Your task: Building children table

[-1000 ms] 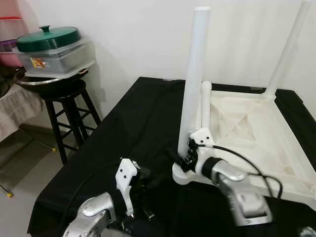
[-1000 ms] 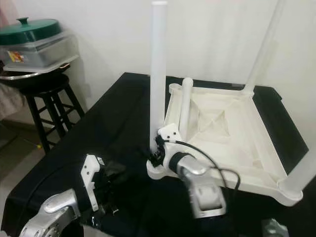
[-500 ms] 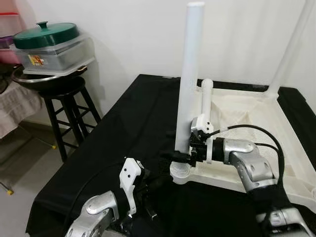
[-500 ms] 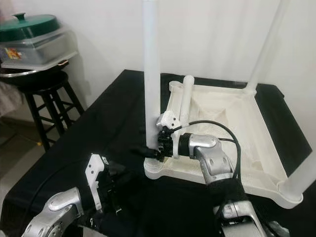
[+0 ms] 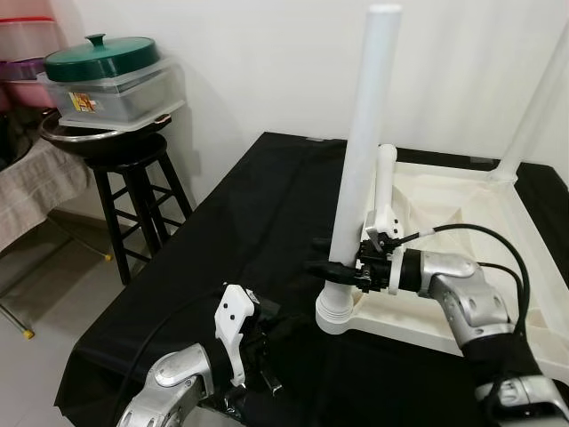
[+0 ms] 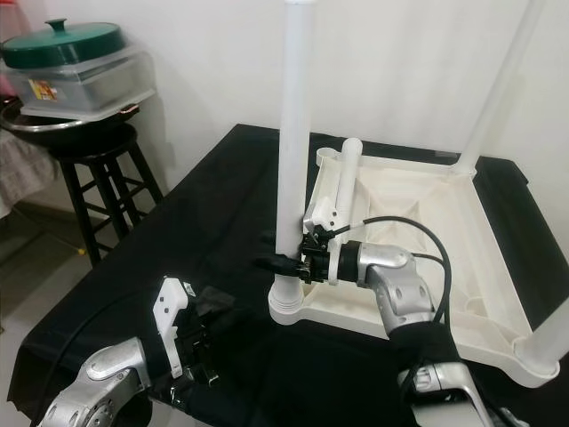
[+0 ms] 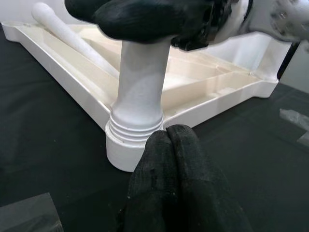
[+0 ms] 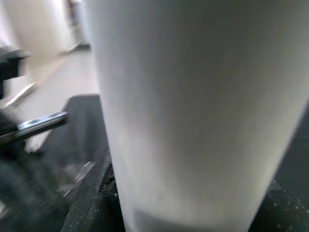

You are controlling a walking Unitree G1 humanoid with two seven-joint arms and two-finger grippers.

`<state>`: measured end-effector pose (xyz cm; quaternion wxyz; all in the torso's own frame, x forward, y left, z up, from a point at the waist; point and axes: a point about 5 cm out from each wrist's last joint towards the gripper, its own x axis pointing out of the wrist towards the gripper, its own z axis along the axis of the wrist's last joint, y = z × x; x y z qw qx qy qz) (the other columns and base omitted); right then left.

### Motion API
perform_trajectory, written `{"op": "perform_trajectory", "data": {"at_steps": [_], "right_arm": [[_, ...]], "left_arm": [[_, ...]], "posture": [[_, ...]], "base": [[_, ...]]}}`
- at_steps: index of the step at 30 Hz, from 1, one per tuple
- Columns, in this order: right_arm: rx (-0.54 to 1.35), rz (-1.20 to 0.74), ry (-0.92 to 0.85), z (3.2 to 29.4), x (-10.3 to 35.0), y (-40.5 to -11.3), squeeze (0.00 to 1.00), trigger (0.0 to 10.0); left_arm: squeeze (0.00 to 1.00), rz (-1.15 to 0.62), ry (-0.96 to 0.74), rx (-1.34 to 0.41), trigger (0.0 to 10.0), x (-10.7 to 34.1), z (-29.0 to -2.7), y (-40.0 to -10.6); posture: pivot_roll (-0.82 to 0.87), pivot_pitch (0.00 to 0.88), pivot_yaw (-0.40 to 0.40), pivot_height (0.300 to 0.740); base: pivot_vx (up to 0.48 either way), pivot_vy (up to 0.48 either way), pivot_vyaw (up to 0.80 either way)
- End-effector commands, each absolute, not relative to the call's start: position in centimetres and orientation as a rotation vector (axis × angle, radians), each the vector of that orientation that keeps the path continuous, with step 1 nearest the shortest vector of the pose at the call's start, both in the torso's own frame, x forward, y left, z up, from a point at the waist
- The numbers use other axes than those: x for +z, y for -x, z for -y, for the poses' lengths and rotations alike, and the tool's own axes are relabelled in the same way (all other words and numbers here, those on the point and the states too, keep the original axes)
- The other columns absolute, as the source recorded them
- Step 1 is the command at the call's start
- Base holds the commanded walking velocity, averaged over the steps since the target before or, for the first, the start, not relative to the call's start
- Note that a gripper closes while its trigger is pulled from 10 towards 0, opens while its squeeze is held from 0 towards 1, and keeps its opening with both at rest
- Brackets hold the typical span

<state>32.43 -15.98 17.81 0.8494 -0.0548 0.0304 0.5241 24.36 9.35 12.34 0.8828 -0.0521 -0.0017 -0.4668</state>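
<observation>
Three round white plastic legs stand on the upturned white plastic tabletop (image 5: 462, 231), the right claw (image 5: 342, 269) pinching the near-left leg (image 5: 360, 178), a fourth leg (image 5: 384, 182) still loose, the left claw (image 7: 169, 145) pressed together.

1. We've got open black cloth (image 5: 258, 222) left of the upturned tabletop (image 5: 462, 222).
2. The near corner's crowded: the right gripper (image 5: 331, 268) wraps the upright leg (image 5: 363, 169), with a loose leg (image 5: 384, 182) lying just behind it.
3. The left gripper (image 7: 166, 140) sits pinched together, right before that socket.
</observation>
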Motion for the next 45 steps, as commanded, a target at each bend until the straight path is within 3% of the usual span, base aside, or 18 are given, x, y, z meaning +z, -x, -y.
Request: {"op": "perform_trajectory", "data": {"at_steps": [1,2,3,4,6,7,10,17,18,19,25,28,29,30,31,40,42,45], "right_arm": [[0.822,-0.122,0.079,14.3,15.3,-32.0,0.0,0.0],[0.822,-0.122,0.079,14.3,15.3,-32.0,0.0,0.0],[0.638,-0.232,-0.04,11.4,12.5,-29.5,0.0,0.0],[0.542,-0.261,-0.025,9.9,11.9,-28.0,0.0,0.0],[0.508,-0.268,-0.006,9.0,11.7,-27.2,0.0,0.0],[0.524,-0.22,-0.006,8.9,12.5,-27.5,0.0,0.0],[0.328,-0.214,-0.021,12.7,12.1,-30.2,0.0,0.0],[0.316,-0.212,-0.005,12.3,12.2,-29.6,0.0,0.0],[0.324,-0.221,0.005,12.2,12.5,-29.4,0.0,10.0],[0.375,-0.217,0.004,12.0,12.9,-29.3,1.0,10.0],[0.88,-0.125,0.096,11.4,15.7,-29.2,1.0,10.0],[0.976,-0.083,0.151,12.1,16.6,-29.5,0.97,10.0],[1.015,-0.088,0.153,12.4,16.9,-29.7,0.58,10.0],[1.015,-0.088,0.153,12.4,16.9,-29.7,0.58,10.0],[1.132,-0.088,0.183,13.2,18.0,-30.7,0.0,10.0],[1.263,-0.13,0.224,14.7,19.6,-33.0,0.0,10.0],[1.287,-0.186,0.222,15.4,19.5,-34.0,0.0,7.1],[1.29,-0.204,0.217,15.8,19.4,-34.2,0.0,7.1]], "left_arm": [[0.0,-0.001,0.114,-0.98,10.0,12.3,-9.6,-24.1],[0.0,-0.001,0.114,-0.98,10.0,12.3,-9.6,-24.1],[0.0,-0.003,0.123,-0.979,10.0,12.4,-9.7,-24.1],[0.0,-0.006,0.131,-0.98,10.0,12.4,-9.9,-24.2],[0.0,-0.008,0.135,-0.981,10.0,12.4,-10.0,-24.2],[0.0,-0.011,0.135,-0.986,10.0,12.4,-9.9,-24.3],[0.0,-0.016,0.133,-1.004,10.0,12.4,-9.7,-24.2],[0.0,-0.006,0.127,-0.966,10.0,12.3,-9.9,-24.2],[0.0,-0.007,0.127,-0.965,10.0,12.3,-9.8,-24.2],[0.0,-0.009,0.126,-0.969,10.0,12.2,-9.8,-24.3],[0.0,-0.018,0.125,-0.977,10.0,12.0,-9.8,-24.5],[0.0,-0.02,0.121,-0.977,10.0,11.9,-9.8,-24.5],[0.0,-0.02,0.116,-0.976,10.0,11.9,-9.8,-24.6],[0.0,-0.02,0.116,-0.976,10.0,11.9,-9.8,-24.6],[0.0,-0.017,0.1,-0.968,10.0,11.8,-9.9,-24.6],[0.0,0.0,0.06,-0.972,10.0,11.9,-10.4,-24.4],[0.0,-0.015,-0.06,-0.977,10.0,11.5,-11.5,-24.0],[0.0,-0.018,-0.085,-0.97,10.0,11.4,-11.8,-23.9]], "posture": [[-0.04,0.0,-0.02,0.74],[-0.04,0.0,-0.02,0.74],[-0.04,0.0,-0.004,0.74],[-0.06,0.0,0.011,0.74],[-0.06,0.0,0.011,0.74],[-0.06,0.0,0.011,0.74],[-0.04,0.0,0.001,0.74],[-0.05,0.0,0.001,0.74],[-0.04,0.0,-0.003,0.74],[-0.04,0.0,0.002,0.74],[-0.02,0.0,0.005,0.74],[-0.02,0.0,0.003,0.74],[-0.01,0.0,0.002,0.74],[-0.01,0.0,0.002,0.74],[0.0,0.0,-0.004,0.74],[0.01,0.0,-0.016,0.74],[0.03,0.0,-0.023,0.74],[0.03,0.0,-0.023,0.74]], "base": [[0.0,0.0,0.0],[0.0,0.0,0.0],[0.0,0.0,0.0],[0.0,0.0,0.0],[0.0,0.0,0.0],[0.0,0.0,0.0],[0.0,0.0,0.0],[0.0,0.0,0.0],[0.0,0.0,0.0],[0.0,0.0,0.0],[0.0,0.0,0.0],[0.0,0.0,0.0],[0.0,0.0,0.0],[0.0,0.0,0.0],[0.0,0.0,0.0],[0.0,0.0,0.0],[0.0,0.0,0.0],[0.0,0.0,0.0]]}}
